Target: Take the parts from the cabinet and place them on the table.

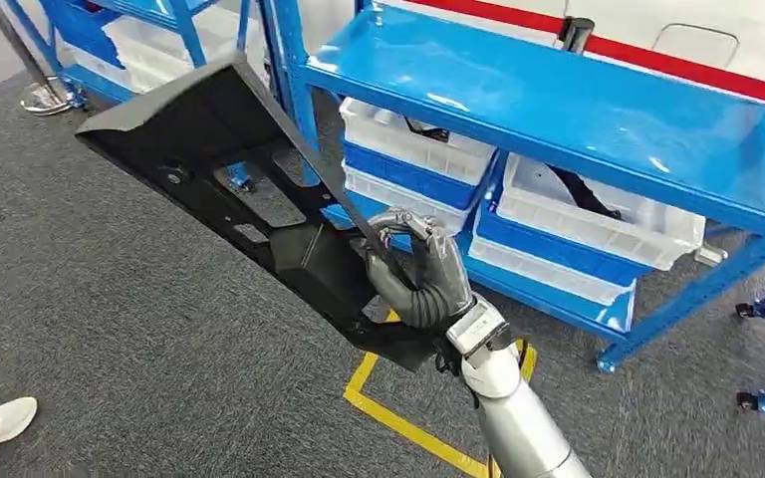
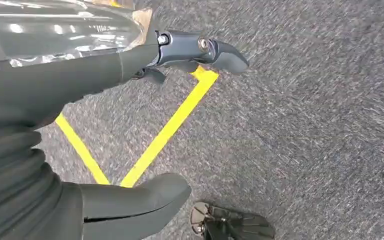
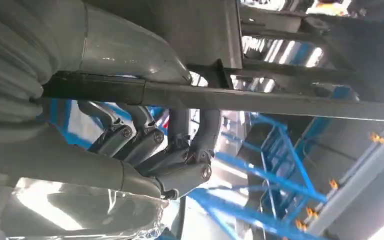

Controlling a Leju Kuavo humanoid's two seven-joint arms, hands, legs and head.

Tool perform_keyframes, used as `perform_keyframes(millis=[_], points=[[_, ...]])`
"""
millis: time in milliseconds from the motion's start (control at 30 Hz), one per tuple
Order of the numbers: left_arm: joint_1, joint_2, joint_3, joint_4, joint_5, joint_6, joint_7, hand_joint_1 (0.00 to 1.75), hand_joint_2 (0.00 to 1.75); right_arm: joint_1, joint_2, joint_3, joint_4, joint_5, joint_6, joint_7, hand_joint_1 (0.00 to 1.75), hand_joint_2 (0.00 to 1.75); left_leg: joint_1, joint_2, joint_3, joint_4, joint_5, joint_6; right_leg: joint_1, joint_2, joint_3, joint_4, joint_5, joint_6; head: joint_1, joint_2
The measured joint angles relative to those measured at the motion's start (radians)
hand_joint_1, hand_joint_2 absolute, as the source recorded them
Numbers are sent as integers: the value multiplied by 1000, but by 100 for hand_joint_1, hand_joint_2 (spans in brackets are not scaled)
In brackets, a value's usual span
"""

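The right hand [image 1: 420, 282] is clenched round a thin bar of the long black plastic panel [image 1: 229, 169], held in the frame's upper left; rigid, light but unwieldy, it probably levers hard from this end grip.

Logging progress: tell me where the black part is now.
In the head view the black part is held up by the right robot hand, left of the blue rack, above the grey floor.

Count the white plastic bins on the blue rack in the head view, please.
5, perhaps more hidden. Two bins sit under the top shelf at left, two at right, and one on the rack far left, behind the black part.
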Motion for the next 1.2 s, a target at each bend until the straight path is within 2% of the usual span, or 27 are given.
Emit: perform_keyframes(millis=[33,67,133,167,200,233,333,367,400,433,500,533,567,600,667,700,733,867,900,933,967,1033,1067,1100,1133,1167,1200], points=[[0,0,0,0,0,0,-2,0,175,6,-1,0,0,1,0,0,175,175,0,-14,0,0,0,0,3,3,-21,38,-4,6,0,0],[3,-1,0,0,-2,-1,-4,0,175,9,-1,0,-1,1,0,0,175,175,-1,-28,0,1,0,0,3,4,-17,22,10,14,0,0],[4,-2,0,0,-6,-2,-6,0,175,11,-2,0,-5,2,0,0,175,175,-1,-56,1,4,1,-1,2,13,54,-130,81,33,0,0],[4,-3,0,0,-11,-5,-8,0,175,11,-2,0,-10,0,0,-1,175,175,-1,-68,1,7,0,-2,-2,32,97,-222,117,38,0,0],[4,-3,0,0,-12,-9,-8,0,175,12,-3,0,-14,-6,2,-1,175,175,0,-78,-3,10,0,-6,-7,80,116,-277,129,34,0,0],[2,-2,0,0,-13,-11,-8,0,175,15,-4,-1,-20,-13,6,-2,175,175,-6,-91,-7,15,-2,-13,-5,67,115,-285,134,21,0,0],[8,-1,1,0,-13,-14,-8,0,175,22,-5,-5,-29,-26,23,-1,175,175,1,-108,-16,9,7,-30,1,46,120,-281,141,5,0,0],[9,4,2,0,-13,-13,-7,0,175,20,-4,-5,-31,-26,27,-1,175,175,5,-100,-20,15,2,-33,-16,35,122,-289,147,-5,0,0],[9,2,3,0,-12,-11,-6,0,175,20,-2,-5,-32,-28,34,0,175,175,-2,-36,-29,38,-14,-39,-11,26,124,-290,148,-8,-4,0],[8,3,4,0,-11,-10,-5,0,175,19,-1,-5,-33,-30,35,0,175,175,0,1,-54,89,-48,-46,-9,16,126,-289,145,-15,-9,0],[6,3,4,0,-11,-9,-2,0,175,19,-1,-9,-32,-32,42,1,175,175,8,25,-135,253,-124,-56,-5,-12,127,-289,142,-18,-9,0],[6,3,4,0,-11,-8,0,0,175,19,0,-10,-32,-34,43,2,175,175,11,26,-165,309,-138,-60,-4,-27,127,-289,141,-20,-9,0],[7,3,4,0,-11,-8,1,0,175,18,0,-10,-32,-36,45,2,175,175,13,28,-170,316,-130,-62,-4,-40,128,-289,140,-20,-9,0],[7,3,4,0,-11,-8,1,0,175,14,2,-11,-32,-38,46,3,175,175,15,30,-151,275,-100,-63,-4,-52,128,-289,139,-21,-9,0],[6,5,5,0,-11,-6,0,0,175,4,6,-16,-32,-41,48,6,175,175,17,53,-58,107,-22,-59,-4,-72,133,-289,135,-18,-9,0],[4,5,5,0,-13,-4,-1,0,175,1,9,-18,-32,-42,49,7,175,175,16,99,-8,21,-7,-56,-2,-82,138,-289,131,-12,-9,0],[1,5,5,0,-14,-3,0,0,175,-1,10,-21,-32,-42,49,8,175,175,6,97,-8,19,-10,-50,10,-90,137,-290,127,-6,-8,0],[0,6,5,0,-24,0,2,0,175,-1,13,-26,-33,-42,49,9,175,175,-2,51,-7,5,-3,-24,12,-117,153,-296,121,17,-4,0],[2,4,5,0,-25,-1,2,0,175,0,11,-29,-33,-42,49,10,175,175,4,43,3,-3,2,-18,4,-73,139,-278,109,19,-2,0],[0,5,5,0,-26,-1,2,0,175,0,11,-29,-33,-42,50,9,175,175,6,35,4,-5,5,-9,3,-33,123,-232,82,11,-3,0],[-1,6,5,0,-26,-1,2,0,175,1,10,-33,-33,-42,49,9,175,175,5,26,2,-5,5,-6,1,-12,90,-164,51,4,0,0],[-4,6,5,0,-28,-2,2,0,175,11,6,-42,-33,-41,49,9,175,175,4,-4,0,-5,5,-4,0,2,3,-1,-7,-1,0,0],[-3,6,5,0,-28,-5,3,0,175,16,4,-43,-33,-40,50,9,175,175,4,-21,1,-4,5,-5,1,4,-23,35,-8,6,0,0],[-1,6,5,0,-28,-6,3,0,175,17,3,-43,-33,-40,49,9,175,175,4,-35,1,-4,5,-5,1,4,-16,10,12,16,0,0],[-1,5,5,0,-26,-9,3,0,175,17,3,-44,-33,-39,50,9,175,175,5,-49,2,-2,5,-5,0,6,11,-56,46,27,0,0],[-1,4,5,0,-24,-17,2,0,175,16,3,-44,-33,-37,50,9,175,175,6,-65,3,0,4,-7,-4,14,58,-160,93,39,0,0],[-1,4,5,0,-22,-24,0,0,175,16,3,-44,-33,-35,50,9,175,175,7,-78,2,5,1,-12,-12,44,98,-249,129,48,0,0]])
